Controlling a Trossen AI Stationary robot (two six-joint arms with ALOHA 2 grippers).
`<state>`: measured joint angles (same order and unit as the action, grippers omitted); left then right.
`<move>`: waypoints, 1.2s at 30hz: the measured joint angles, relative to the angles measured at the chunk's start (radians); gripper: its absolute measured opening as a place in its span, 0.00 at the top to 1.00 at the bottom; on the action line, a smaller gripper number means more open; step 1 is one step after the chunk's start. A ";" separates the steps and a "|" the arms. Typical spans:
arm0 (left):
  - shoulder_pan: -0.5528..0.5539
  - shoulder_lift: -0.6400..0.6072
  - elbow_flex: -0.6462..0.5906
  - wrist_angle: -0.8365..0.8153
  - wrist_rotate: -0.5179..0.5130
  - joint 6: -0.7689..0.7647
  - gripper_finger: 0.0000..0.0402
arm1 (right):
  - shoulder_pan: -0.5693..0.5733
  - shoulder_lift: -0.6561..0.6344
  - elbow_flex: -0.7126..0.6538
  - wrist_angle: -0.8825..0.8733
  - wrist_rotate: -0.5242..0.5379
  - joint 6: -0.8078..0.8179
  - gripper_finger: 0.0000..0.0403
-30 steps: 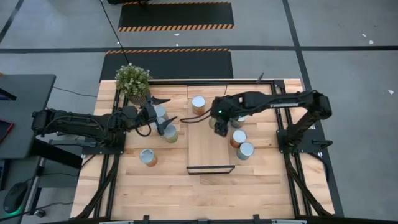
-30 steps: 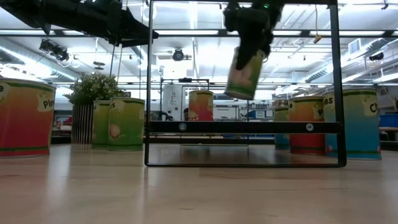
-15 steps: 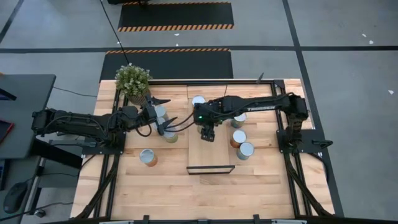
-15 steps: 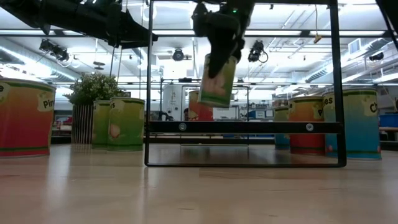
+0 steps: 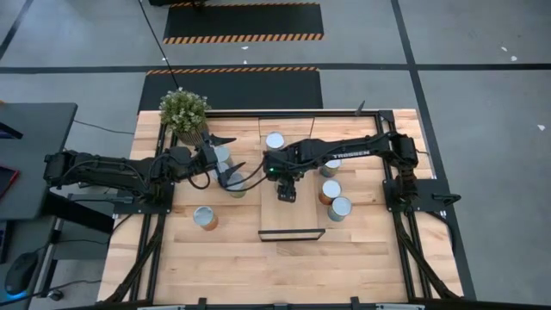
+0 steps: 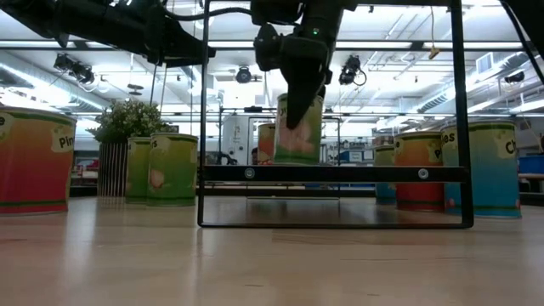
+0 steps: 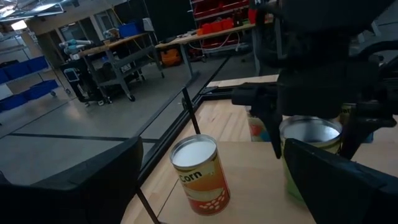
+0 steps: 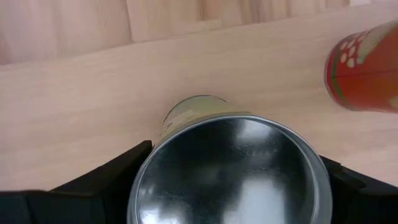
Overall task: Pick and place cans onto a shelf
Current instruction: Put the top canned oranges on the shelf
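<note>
My right gripper (image 5: 287, 189) is shut on a yellowish-green can (image 6: 297, 129) over the middle of the shelf (image 5: 293, 217), a light-wood board in a thin dark frame. An orange corn can (image 5: 275, 141) stands on the shelf's far end and also shows in the left wrist view (image 7: 199, 174). My left gripper (image 5: 229, 169) hangs open and empty above two cans (image 5: 234, 185) beside the potted plant (image 5: 183, 110). My right gripper pinches the can's upper side wall (image 8: 163, 134) between its two fingers, just below the shiny top (image 8: 227, 171). The fingers come from above, pointing down. The can hangs upright with its bottom (image 6: 297, 160) at the shelf board; whether it rests there I cannot tell.
Three cans (image 5: 331, 167), (image 5: 327, 191), (image 5: 339, 208) stand on the table to the shelf's right. One orange can (image 5: 204, 218) stands at the near left. The shelf's near half is bare wood.
My right gripper has gone toward the table's left edge and down with the green can. The can hung tilted high above the shelf; it now stands upright at the shelf board.
</note>
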<state>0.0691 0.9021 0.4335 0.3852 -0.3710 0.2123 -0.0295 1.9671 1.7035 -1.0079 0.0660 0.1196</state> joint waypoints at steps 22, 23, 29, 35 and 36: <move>0.000 0.000 0.000 -0.013 0.000 -0.011 0.01 | 0.004 -0.047 -0.002 0.004 0.033 -0.010 0.08; 0.000 0.000 0.000 -0.014 0.000 -0.010 0.01 | 0.005 -0.058 -0.002 0.005 0.043 -0.008 0.08; 0.000 0.000 0.000 -0.028 0.000 -0.011 0.01 | 0.044 -0.118 -0.001 -0.075 0.127 0.033 0.08; 0.000 0.000 0.000 -0.033 0.000 -0.017 0.01 | 0.099 -0.124 -0.045 -0.172 0.259 0.080 0.09; 0.000 0.000 0.000 -0.033 0.000 -0.018 0.01 | 0.101 -0.124 -0.066 -0.170 0.272 0.086 0.09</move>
<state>0.0689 0.9023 0.4335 0.3523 -0.3710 0.1939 0.0716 1.8435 1.6372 -1.1775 0.3378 0.2060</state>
